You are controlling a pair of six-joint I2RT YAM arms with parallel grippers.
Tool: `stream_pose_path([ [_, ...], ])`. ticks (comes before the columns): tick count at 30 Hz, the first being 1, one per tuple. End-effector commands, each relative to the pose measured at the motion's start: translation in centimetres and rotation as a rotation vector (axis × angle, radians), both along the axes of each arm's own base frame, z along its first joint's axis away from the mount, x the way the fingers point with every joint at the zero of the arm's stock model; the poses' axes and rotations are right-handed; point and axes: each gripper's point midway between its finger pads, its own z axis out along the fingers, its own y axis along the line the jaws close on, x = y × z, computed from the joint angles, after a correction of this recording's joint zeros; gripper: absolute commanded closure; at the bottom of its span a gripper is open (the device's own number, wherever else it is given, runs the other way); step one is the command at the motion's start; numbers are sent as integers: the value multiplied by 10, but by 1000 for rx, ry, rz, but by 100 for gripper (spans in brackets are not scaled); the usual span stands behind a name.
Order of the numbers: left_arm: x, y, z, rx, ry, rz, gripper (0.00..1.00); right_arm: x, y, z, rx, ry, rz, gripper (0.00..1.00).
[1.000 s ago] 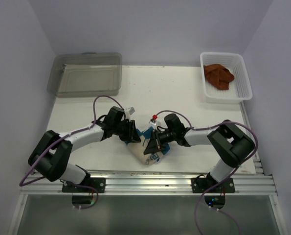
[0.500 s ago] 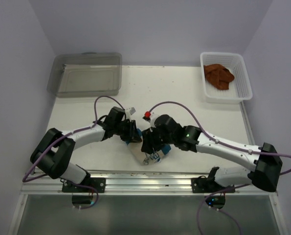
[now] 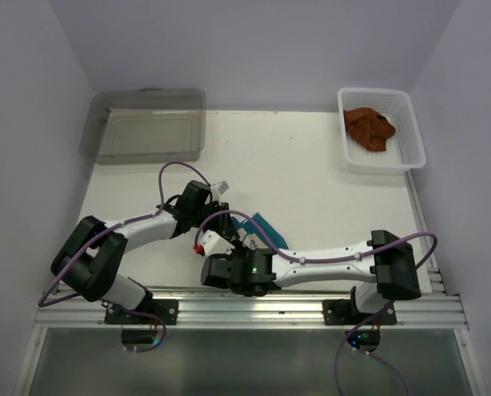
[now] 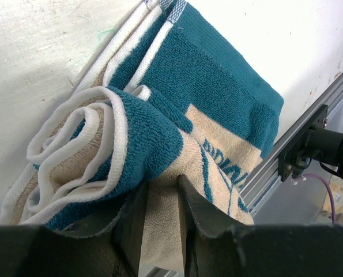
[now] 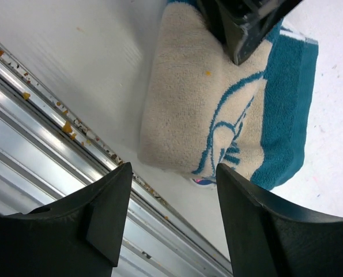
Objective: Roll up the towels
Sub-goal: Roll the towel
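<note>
Overhead, cream towel (image 3: pixel 263 228) mostly hidden under right arm (image 3: pixel 328 257); left jaws clamped on it, right jaws apart.

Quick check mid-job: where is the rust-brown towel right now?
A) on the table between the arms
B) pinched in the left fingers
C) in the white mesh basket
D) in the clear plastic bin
C: the rust-brown towel lies crumpled inside the white mesh basket at the far right.

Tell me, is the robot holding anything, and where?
The left jaws pinch the cream-and-blue towel by a fold beside its rolled edge; the right jaws hold nothing.
</note>
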Motion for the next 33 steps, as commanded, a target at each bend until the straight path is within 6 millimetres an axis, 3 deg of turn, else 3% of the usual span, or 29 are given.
stream_pose_path([
  [1,-13,12,-22,74,50,6,67,8,9,21,-30,-133,4,36],
  [5,-14,13,-20,73,48,5,67,6,16,9,-51,-135,19,30],
  [12,-13,13,-20,76,48,10,67,10,11,-28,-148,-156,19,32],
  [16,-14,13,-18,71,55,12,66,11,9,-44,-174,-161,10,46],
  [17,-15,13,-17,69,56,15,65,11,8,-48,-181,-162,7,59],
  [19,-15,12,-13,63,52,14,63,13,5,-49,-178,-162,-9,73],
  [20,-13,12,-7,54,40,20,63,13,5,-49,-166,-164,-13,85],
  [23,-11,13,14,40,9,26,59,18,5,-40,-76,-135,-36,100],
  [27,1,22,57,3,-75,56,55,18,9,-36,62,-42,9,100],
  [28,4,26,73,-14,-112,66,55,12,20,-27,136,-5,37,100],
  [33,23,64,115,12,-199,159,54,-3,45,-10,280,107,163,100],
])
